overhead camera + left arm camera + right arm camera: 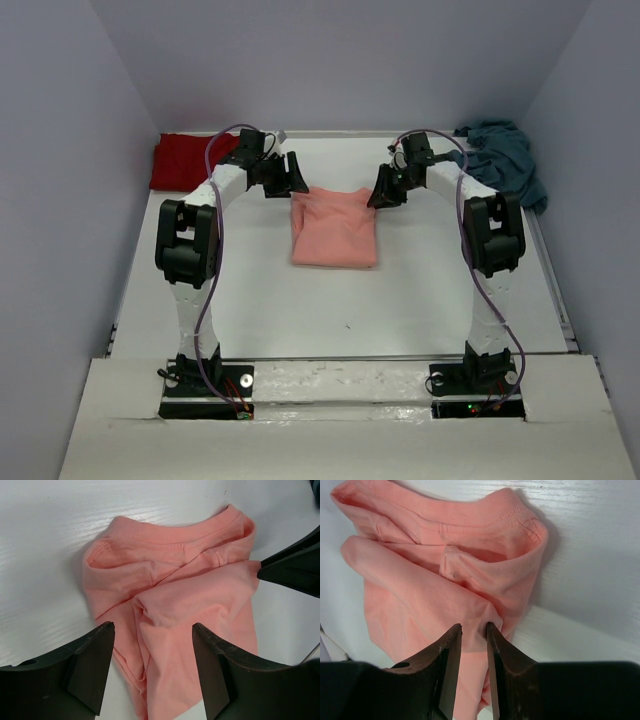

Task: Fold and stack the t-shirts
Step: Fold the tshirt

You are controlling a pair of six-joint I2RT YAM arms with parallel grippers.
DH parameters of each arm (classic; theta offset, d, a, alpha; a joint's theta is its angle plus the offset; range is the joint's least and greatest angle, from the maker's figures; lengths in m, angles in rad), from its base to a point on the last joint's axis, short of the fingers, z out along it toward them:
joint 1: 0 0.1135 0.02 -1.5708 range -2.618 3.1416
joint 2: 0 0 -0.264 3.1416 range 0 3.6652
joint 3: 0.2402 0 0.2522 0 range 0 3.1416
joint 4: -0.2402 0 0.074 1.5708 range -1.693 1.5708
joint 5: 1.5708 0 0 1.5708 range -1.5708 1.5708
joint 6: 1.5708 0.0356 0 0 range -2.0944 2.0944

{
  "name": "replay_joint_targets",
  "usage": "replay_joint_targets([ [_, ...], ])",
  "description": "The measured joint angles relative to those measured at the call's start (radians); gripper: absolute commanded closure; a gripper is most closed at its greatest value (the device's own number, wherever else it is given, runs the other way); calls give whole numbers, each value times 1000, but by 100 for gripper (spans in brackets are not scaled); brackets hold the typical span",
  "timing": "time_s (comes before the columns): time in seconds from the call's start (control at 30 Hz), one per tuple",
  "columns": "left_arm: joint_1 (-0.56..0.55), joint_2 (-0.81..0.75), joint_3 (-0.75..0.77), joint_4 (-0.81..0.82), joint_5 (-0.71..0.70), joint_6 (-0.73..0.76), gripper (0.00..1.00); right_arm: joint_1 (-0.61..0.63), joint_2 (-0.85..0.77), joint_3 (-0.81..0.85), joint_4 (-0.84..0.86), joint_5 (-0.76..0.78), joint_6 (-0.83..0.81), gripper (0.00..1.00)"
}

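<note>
The salmon-pink t-shirt [335, 235] lies partly folded and rumpled on the middle of the white table [420, 290]. My left gripper [290, 178] hovers open over its far left corner, with the cloth [190, 595] showing between wide-spread jaws [153, 626] that touch nothing. At the far right corner my right gripper [385, 190] has its jaws still part open and closing at a fold of the pink cloth [420, 590], not yet pinched. The dark red t-shirt [185, 160] lies at the back left. The teal-blue t-shirt [505, 160] is heaped at the back right.
Grey walls close in the table on three sides. The right gripper's black finger [295, 570] reaches into the left wrist view at the shirt's edge. Both arm bases stand at the near edge.
</note>
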Motion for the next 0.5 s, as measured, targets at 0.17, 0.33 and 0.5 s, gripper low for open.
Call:
replay_joint_targets([
  [0.17, 0, 3, 5, -4, 5, 0, 28, 0, 5, 1, 0, 0, 1, 60],
  [0.33, 0, 21, 24, -4, 9, 0, 28, 0, 5, 3, 2, -3, 5, 96],
  [0.5, 0, 22, 24, -6, 10, 0, 28, 0, 5, 3, 2, -6, 8, 100],
])
